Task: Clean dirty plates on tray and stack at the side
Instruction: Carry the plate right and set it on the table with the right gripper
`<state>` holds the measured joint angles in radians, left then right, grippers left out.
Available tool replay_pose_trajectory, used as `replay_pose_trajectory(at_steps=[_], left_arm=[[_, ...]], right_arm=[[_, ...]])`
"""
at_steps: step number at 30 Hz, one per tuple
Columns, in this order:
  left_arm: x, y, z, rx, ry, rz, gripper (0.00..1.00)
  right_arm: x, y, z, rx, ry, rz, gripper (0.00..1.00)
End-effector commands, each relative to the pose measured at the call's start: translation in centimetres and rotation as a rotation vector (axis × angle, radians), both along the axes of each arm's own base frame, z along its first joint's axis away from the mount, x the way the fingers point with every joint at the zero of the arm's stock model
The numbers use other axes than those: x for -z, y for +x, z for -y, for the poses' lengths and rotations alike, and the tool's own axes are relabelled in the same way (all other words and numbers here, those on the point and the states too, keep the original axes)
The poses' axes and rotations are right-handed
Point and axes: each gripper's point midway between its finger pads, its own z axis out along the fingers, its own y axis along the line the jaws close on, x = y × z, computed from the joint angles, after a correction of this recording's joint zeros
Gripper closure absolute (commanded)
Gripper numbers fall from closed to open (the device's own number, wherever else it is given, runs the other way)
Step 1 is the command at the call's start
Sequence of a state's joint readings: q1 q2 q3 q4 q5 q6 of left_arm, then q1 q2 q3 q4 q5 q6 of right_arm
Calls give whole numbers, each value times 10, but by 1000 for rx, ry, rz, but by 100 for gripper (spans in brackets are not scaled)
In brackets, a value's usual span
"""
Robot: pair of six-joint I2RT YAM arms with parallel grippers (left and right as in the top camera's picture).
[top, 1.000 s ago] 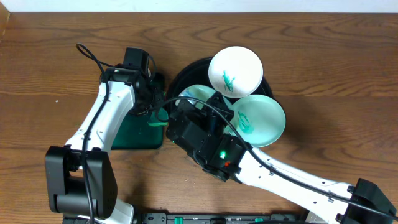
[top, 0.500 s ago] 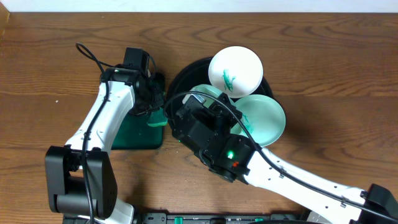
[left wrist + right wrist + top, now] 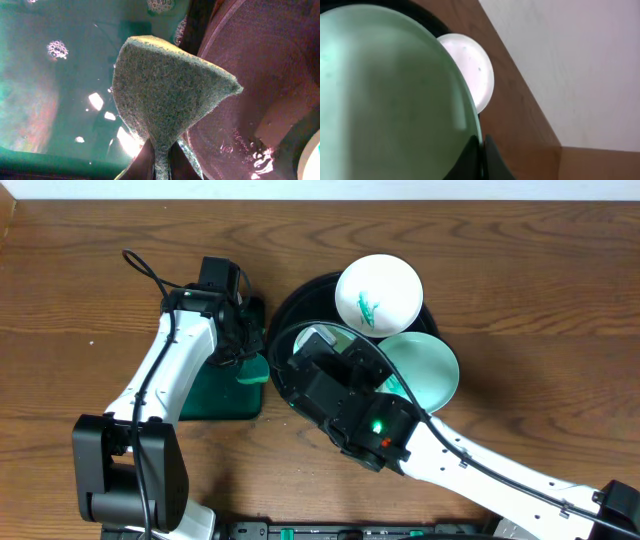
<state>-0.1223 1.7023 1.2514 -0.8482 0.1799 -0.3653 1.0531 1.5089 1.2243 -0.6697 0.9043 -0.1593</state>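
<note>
Left fingers (image 3: pixel 142 162): clamping sponge (image 3: pixel 165 95) over green tray (image 3: pixel 215 395); suds likely dripping onto surface (image 3: pixel 80 280) in crossing.
Right fingers (image 3: pixel 495 160): pinching mint plate (image 3: pixel 385 90) by rim above tray (image 3: pixel 290 305); thin grip risking slipping onto white plate (image 3: pixel 378 293).

One white round plate (image 3: pixel 378 295), seemingly two mint-green round plates (image 3: pixel 430 372), one glossy black round tray (image 3: pixel 293 296), one dark-green rectangular tray (image 3: pixel 215 395), one green sponge (image 3: pixel 165 90).

White arm links (image 3: pixel 170 370), black joint housings (image 3: pixel 330 395), looping black cable (image 3: pixel 145 270), green light (image 3: pixel 377 426)
</note>
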Motion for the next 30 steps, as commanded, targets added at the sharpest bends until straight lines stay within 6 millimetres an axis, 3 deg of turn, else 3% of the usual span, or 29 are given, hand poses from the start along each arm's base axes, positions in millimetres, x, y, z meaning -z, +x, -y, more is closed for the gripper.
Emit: replay_pose_trajectory(at_steps=[1, 3, 7, 10, 15, 18, 23, 27, 30], left_arm=[[0, 0, -3, 6, 11, 1, 93], [0, 0, -3, 6, 11, 1, 93], [0, -1, -3, 7, 11, -2, 93], [0, -1, -3, 7, 11, -2, 93], [0, -2, -3, 7, 12, -7, 93], [0, -2, -3, 7, 12, -7, 93], [0, -2, -3, 7, 12, -6, 93], [0, -2, -3, 7, 12, -6, 93], [0, -2, -3, 7, 12, -6, 93]], right_arm=[[-11, 4, -5, 44, 119, 23, 99], [-7, 3, -6, 47, 167, -21, 99], [10, -6, -15, 131, 424, -157, 99], [20, 5, -6, 315, 682, -242, 99], [13, 41, 27, 477, 905, -255, 99], [2, 69, 67, 568, 1014, -222, 99], [3, 99, 160, 778, 1126, -177, 99], [12, 105, 244, 971, 1188, -132, 99], [20, 97, 312, 1139, 1206, -61, 99]])
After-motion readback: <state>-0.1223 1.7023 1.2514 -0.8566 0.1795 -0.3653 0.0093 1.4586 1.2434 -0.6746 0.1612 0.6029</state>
